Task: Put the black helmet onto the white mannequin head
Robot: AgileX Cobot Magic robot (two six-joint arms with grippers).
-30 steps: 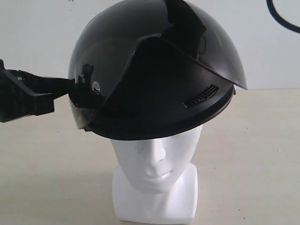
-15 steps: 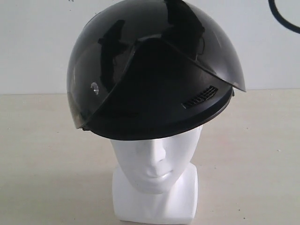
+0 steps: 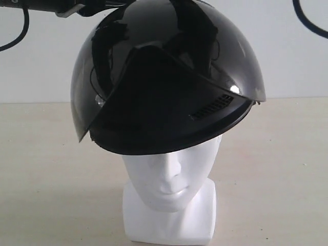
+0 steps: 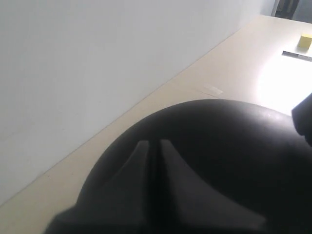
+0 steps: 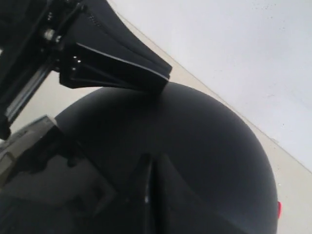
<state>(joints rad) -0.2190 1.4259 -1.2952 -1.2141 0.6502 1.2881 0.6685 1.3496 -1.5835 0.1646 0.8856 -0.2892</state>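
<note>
Two arms: both hang over the crown of one helmet, and neither carries it.
Left arm [image 3: 48, 6]: comes in along the top edge of the exterior view, from the left, and reaches above the dome.
Left gripper [image 5: 163, 80]: in the right wrist view its two fingers taper to a single tip with nothing between them, so the jaws look closed. That tip sits on the top of the shell, or just over it.
Black helmet [image 3: 169, 77]: sits on the white mannequin head [image 3: 169, 177], centre of the scene, with its brim low over the brow. It is cocked, with the rim lower on the left of the exterior view and higher on the right.
Visor [image 3: 84, 100]: smoky and swung up over the dome, its corner jutting past the rim on the left.
Table [image 3: 41, 184]: pale, and it bears the head's blocky neck base.
Right gripper [image 5: 151, 168]: close above the shell in its own wrist view. The fingers are dark on dark with only a thin slit showing, so I cannot tell how the jaws stand.
Relation that matters: the helmet lies directly beneath both sets of jaws, dome up. The left tip is the one at the crown, while the raised side of the rim is toward the right arm.
Judgement: placement looks nearly done. What is left is probably a light press to level the shell, or a straight lift away. A sideways nudge could slide it on the glossy head.
</note>
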